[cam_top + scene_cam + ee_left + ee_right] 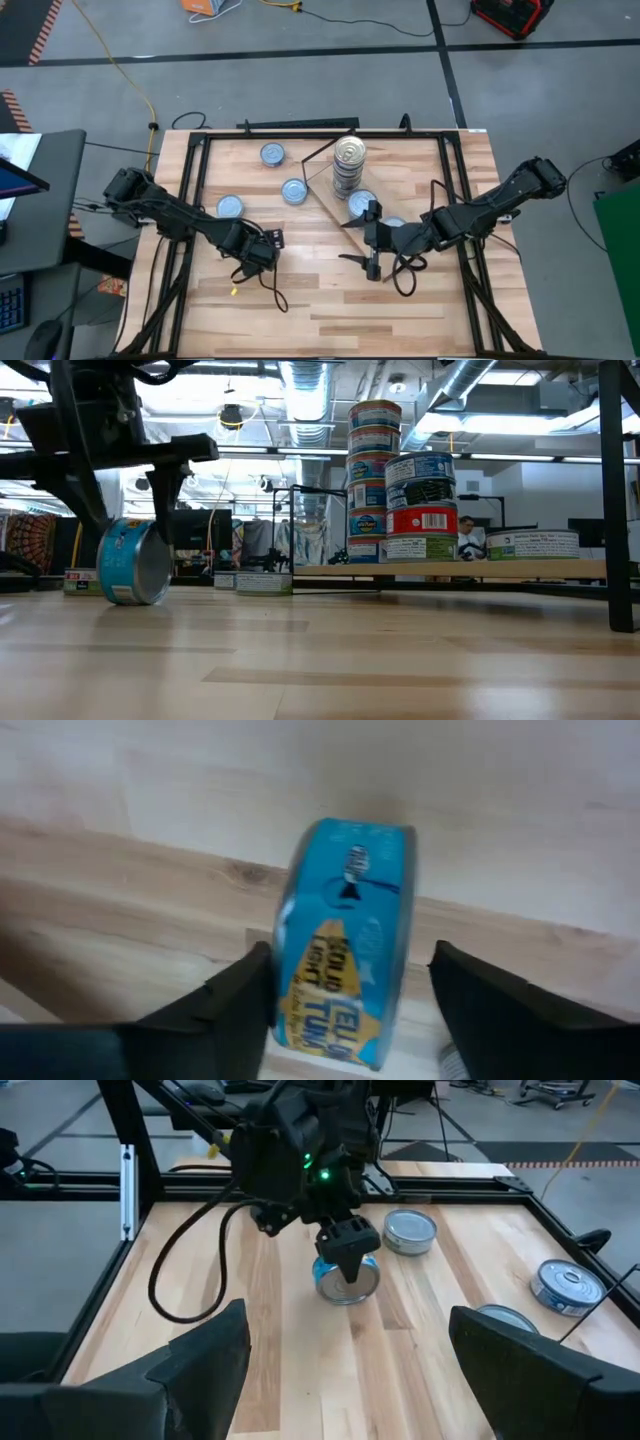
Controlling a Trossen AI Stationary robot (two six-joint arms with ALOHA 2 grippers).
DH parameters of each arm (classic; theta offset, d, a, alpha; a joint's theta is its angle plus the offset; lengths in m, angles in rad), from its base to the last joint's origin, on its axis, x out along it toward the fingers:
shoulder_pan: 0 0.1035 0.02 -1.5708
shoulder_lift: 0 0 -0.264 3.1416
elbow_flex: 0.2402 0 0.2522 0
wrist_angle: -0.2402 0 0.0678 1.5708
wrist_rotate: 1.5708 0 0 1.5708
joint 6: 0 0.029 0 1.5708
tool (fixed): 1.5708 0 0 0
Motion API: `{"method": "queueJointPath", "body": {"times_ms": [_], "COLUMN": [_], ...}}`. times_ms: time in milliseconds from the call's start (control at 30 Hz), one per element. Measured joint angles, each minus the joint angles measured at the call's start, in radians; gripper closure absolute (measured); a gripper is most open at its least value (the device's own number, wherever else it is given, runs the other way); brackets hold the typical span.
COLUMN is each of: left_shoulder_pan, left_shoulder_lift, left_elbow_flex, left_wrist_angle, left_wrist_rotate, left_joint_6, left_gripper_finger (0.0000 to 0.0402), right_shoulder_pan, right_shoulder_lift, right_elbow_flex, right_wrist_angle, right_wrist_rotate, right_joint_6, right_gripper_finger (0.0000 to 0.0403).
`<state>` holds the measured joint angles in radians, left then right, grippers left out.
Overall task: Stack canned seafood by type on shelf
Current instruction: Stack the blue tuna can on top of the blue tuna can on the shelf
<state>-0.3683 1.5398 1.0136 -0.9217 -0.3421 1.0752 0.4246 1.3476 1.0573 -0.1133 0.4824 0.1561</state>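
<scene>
A blue-labelled can [345,960] stands on its rim on the table, its silver face [350,1285] turned toward the right arm. My left gripper [262,250] reaches down over it, open, one finger on each side of the can. My right gripper [345,1380] hangs open and empty above the table, by the shelf's near corner. The shelf [330,198], a light-wood board, carries two stacks of cans [375,480] [420,505] and a single flat can [530,543]. My left gripper comes from above, slanting down, with its fingers facing the can's two flat faces. One finger [240,995] stands right at one face; whether it touches, I cannot tell. The other finger [480,1005] is a small gap away from the can. The can rests on the table.
Three loose cans lie flat on the table's far left part [272,154] [294,191] [229,206]. A dark metal frame [190,170] runs around the table's edges. Bare planks fill the near half of the table [330,310].
</scene>
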Motion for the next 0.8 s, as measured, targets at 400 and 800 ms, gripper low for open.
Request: {"method": "queueJointPath", "body": {"times_ms": [400, 800], "left_shoulder_pan": [-0.037, -0.059], "left_shoulder_lift": [0.000, -0.036], "left_elbow_flex": [-0.002, 0.076], "left_wrist_angle": [-0.005, 0.189], "left_wrist_rotate": [-0.009, 0.083], "left_joint_6": [-0.289, -1.046], "left_gripper_finger": [0.0270, 0.0266], "right_shoulder_pan": [-0.001, 0.000], "right_shoulder_lift": [0.000, -0.015], "right_elbow_flex": [0.000, -0.007], "right_wrist_angle": [-0.021, -0.090], "right_wrist_rotate": [0.000, 0.045], "right_joint_6": [-0.004, -0.035], "right_gripper_finger": [0.0038, 0.0038]}}
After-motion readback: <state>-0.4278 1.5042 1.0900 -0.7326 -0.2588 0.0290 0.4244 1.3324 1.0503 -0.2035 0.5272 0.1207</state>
